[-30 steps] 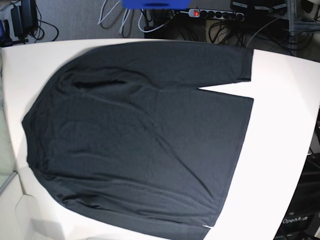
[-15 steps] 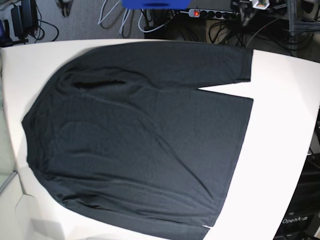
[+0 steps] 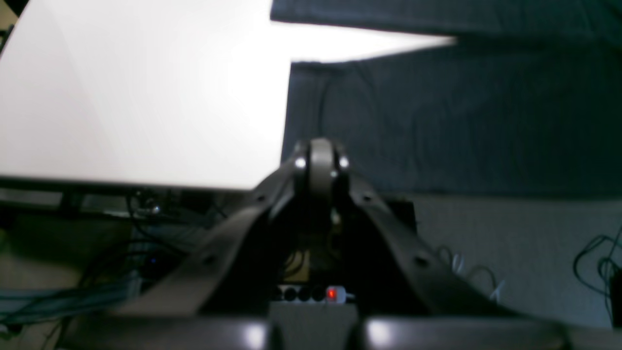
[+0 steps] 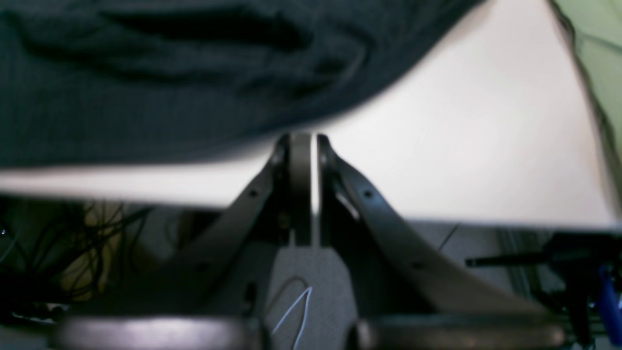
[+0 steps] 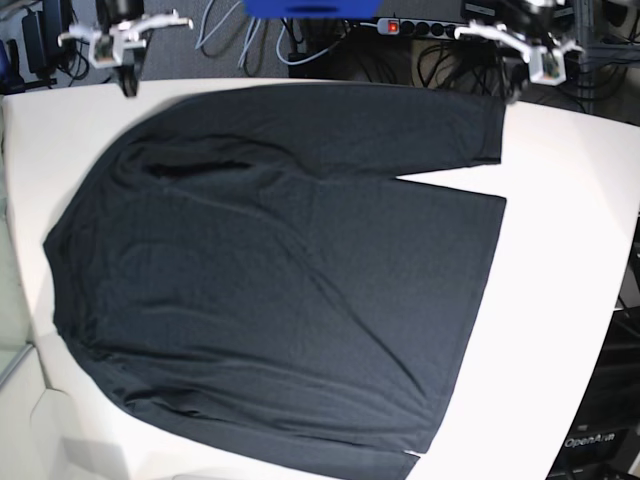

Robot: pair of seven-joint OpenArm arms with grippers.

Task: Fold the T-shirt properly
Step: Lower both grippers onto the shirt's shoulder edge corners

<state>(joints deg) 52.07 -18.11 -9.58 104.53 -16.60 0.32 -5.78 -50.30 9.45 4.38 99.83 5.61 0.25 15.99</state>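
Black long-sleeved T-shirt spread flat and unfolded across most of the white bench, filling the centre of the base view from the upper middle down to the lower edge. One sleeve laid along the top of the frame, cuff ending at the upper right, with a thin white wedge of bench showing between sleeve and body. Straight hem running down the right side of the garment; rounded shoulder end toward the left, with a few soft wrinkles and a darker fold in the upper left part of the cloth. Bare bench at the right, the upper left corner and the lower left. Left claw at the upper right of the base view, over the far bench edge just beside the sleeve cuff, fingers pressed together and gripping nothing. From the left wrist view, same claw closed at frame centre, tips over the edge of the shirt, white bench to the left, grey floor and cables below. Right claw at the upper left of the base view, above the bench edge, apart from the cloth, likewise closed and empty. In the right wrist view, that claw shut at centre, with the wrinkled shirt in the upper left and white bench to the right. Power strip with a red light among cables on the floor beyond the bench, top of the base view.
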